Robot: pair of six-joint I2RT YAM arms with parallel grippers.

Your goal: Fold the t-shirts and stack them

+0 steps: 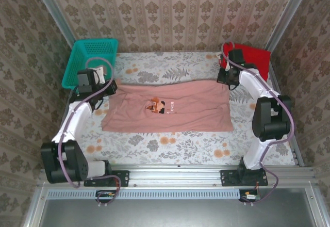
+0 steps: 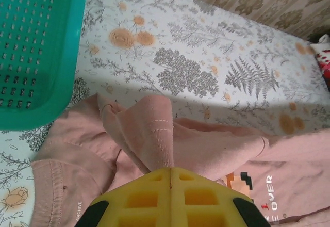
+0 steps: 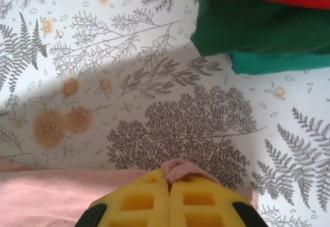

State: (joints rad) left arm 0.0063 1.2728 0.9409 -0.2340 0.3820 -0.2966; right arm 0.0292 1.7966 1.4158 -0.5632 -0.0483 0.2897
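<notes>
Dusty-pink t-shirt (image 1: 170, 112), mid-frame, is light, limp cloth, apt to sag and wrinkle; left end effector (image 2: 170, 171) and right end effector (image 3: 168, 174) each pinch an upper corner, sensible holds.

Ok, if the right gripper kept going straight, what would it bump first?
Probably the flowery table cover, just past the pink t-shirt it's pinching; the folded green t-shirt sits off to the right.

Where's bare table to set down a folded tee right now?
Bare tablecloth in two patches: the far strip between the teal basket and the folded stack, and the near strip between the pink t-shirt and the rail. Crowded: the middle, covered by the shirt, and its two far corners, pinched by the left gripper and right gripper.
</notes>
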